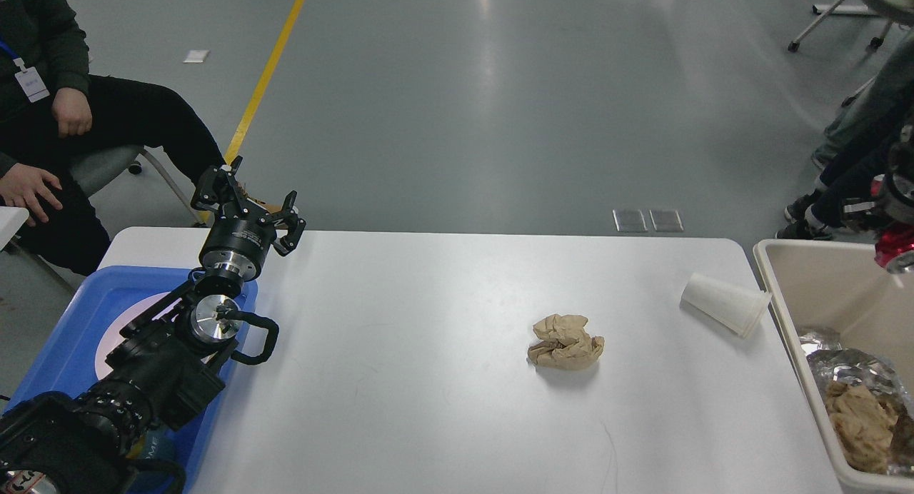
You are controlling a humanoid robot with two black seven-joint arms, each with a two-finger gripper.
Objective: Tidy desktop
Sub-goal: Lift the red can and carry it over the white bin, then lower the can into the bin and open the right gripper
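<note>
- The table fills the middle of the head view, between a blue plastic tray at its left end and a beige plastic bin just off its right end.
- Two stray things lie on it: a crumpled brown paper ball right of centre, and a white paper cup on its side, near the bin's rim.
- The bin already holds crumpled foil and brown paper, so it is likely where the litter goes.
- The left gripper hangs above the table's far left corner, over the tray's inner edge, its fingers apart and holding nothing.
- The right gripper is cut off at the right edge above the bin; something red and shiny shows there, but I cannot tell whether its fingers are apart or closed.
- The likely step in hand is emptying the right gripper into the bin, then fetching the cup.
- To do it well: release well inside the bin walls, then take the cup across its body with a light squeeze, since thin paper crushes and a lying cup rolls.
</note>
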